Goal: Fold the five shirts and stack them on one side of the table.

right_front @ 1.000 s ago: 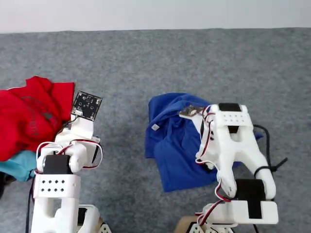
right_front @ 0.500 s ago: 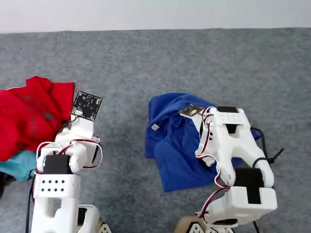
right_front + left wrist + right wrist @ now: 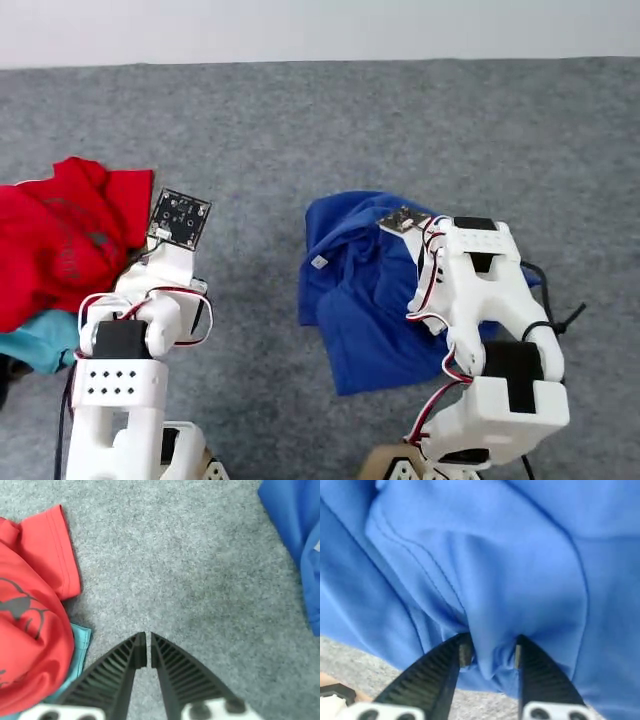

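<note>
My left tool point(image 3: 148, 652) is pinched narrow on nothing over the bare bench point(image 3: 175, 570), parked, I judge. The red shirt point(image 3: 30, 615) and a teal shirt point(image 3: 80, 645) lie just beside it. My right tool point(image 3: 490, 652) nips a ridge of the blue shirt point(image 3: 510, 570), presumably to fold it. From above, its arm hides that pinch, which the wrist view reveals.

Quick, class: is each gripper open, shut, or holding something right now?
Left gripper: shut, empty, over the grey table.
Right gripper: closing on a fold of the blue shirt.
</note>
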{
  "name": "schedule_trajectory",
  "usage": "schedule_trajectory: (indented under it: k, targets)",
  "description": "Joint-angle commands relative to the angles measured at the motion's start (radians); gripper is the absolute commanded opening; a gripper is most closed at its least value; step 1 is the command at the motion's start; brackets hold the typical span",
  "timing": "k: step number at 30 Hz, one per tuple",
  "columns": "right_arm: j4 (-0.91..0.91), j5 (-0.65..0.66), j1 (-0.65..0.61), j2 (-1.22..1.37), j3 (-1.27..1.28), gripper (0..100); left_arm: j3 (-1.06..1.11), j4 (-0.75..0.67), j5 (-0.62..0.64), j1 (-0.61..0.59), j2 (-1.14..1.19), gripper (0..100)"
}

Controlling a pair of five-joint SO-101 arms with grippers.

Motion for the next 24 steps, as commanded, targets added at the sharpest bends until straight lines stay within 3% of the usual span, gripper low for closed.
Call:
schedule_trajectory:
  k: [1,5,14,24]
  targets:
    - [-0.012,0.011,-0.001,0.054,-0.011,9.0,-0.005,-0.020,0.005,0.003,-0.017,3]
    - [-0.004,0.012,-0.004,0.048,-0.034,0.6,-0.005,-0.020,0.002,0.003,-0.015,3]
    - [0.194,0.044,0.008,0.045,-0.284,0.9,-0.005,-0.021,0.002,0.000,-0.012,3]
    - [0.455,0.041,0.081,0.045,-0.644,0.9,-0.007,-0.170,0.008,0.026,-0.008,3]
